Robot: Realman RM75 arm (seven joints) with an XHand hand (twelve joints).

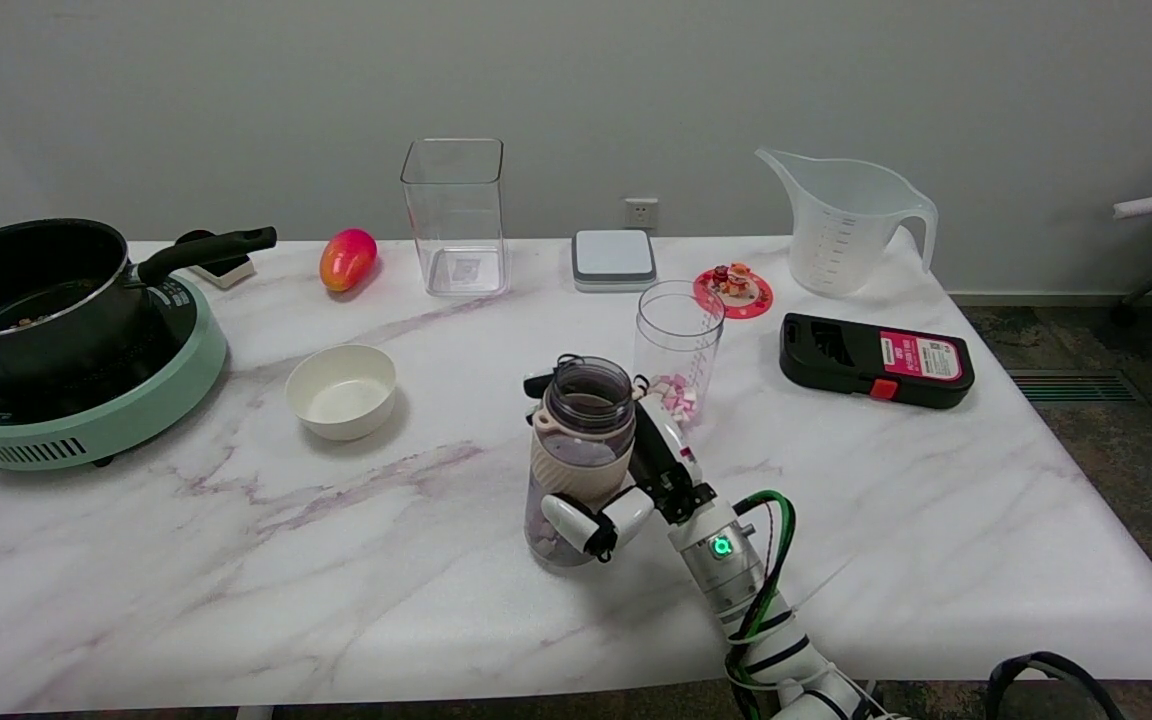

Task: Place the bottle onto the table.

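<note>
A: The right hand (626,500) is wrapped around the open-topped bottle (579,462), thumb curled across the lower front below its beige sleeve, fingers behind. So it is clamped on the bottle.

B: And where does the bottle stand?

A: Upright, near the middle of the marble counter (236,560), toward the near edge. Its base looks to be at the surface or a hair above; I cannot tell which from this angle.

B: So how much of the job is done?

A: Most of it, I judge. The bottle is over a bare patch and vertical. What is left is settling it for certain, opening the fingers, and backing the arm out toward five o'clock.

B: Anything close enough to bump?

A: The clear measuring cup (677,350) with pink pieces stands just beside it at one o'clock. The white bowl (342,390) sits well apart at ten o'clock.
</note>
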